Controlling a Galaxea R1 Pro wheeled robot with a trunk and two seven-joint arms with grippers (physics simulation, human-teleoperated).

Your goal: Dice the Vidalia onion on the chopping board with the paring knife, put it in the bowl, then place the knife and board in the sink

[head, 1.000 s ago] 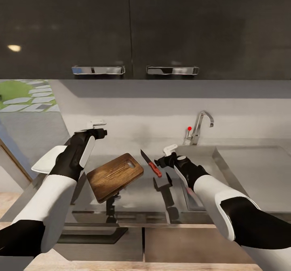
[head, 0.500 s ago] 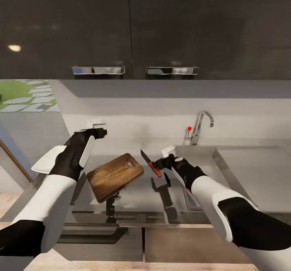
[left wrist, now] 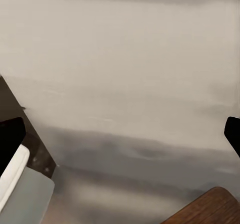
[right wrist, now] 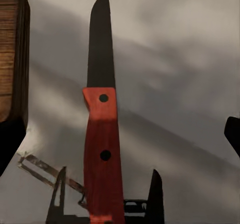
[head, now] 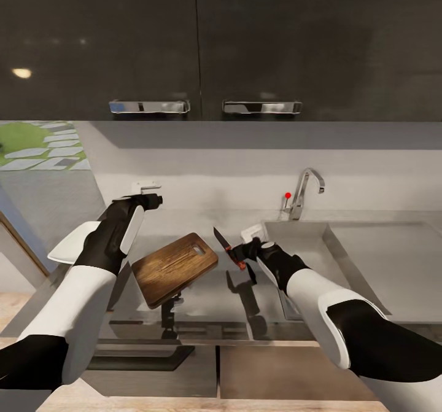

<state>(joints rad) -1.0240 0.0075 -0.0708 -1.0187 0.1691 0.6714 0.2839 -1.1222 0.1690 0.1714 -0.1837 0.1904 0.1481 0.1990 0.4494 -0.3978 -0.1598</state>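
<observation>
My right pincer point(head: 244, 253) hovers just over the red handle of the paring knife point(head: 229, 248), its fingers spread to either side and not yet closed on anything; in my right wrist view the knife point(right wrist: 101, 134) lies flat on the glossy counter point(head: 209, 289) between the two dark fingertips point(right wrist: 233, 134), blade pointing away from me. I judge the knife light and stiff, with a smooth handle that could skid on this shiny top, so the place to take hold is the middle of the red handle, between its two rivets, well back from the slim blade. Just to the knife's left lies the chopping board point(head: 174, 268), dark wood, bare on top, set at an angle; a board like that is rigid and heavier, and lying flat it would be awkward to pinch except by an edge. Farther left my left pincer point(head: 147, 193) is raised above the counter with its fingers apart, holding nothing, and in its wrist view the fingertips point(left wrist: 11, 139) frame only wall and counter with a corner of the board point(left wrist: 210, 209). Beyond my left forearm the white bowl point(head: 67, 246) sits on the counter; what I can see of it looks empty. To the right, past the knife, the sink point(head: 301, 240) opens under its tap point(head: 307, 191), and I cannot see an onion in the part of the basin that is visible.
</observation>
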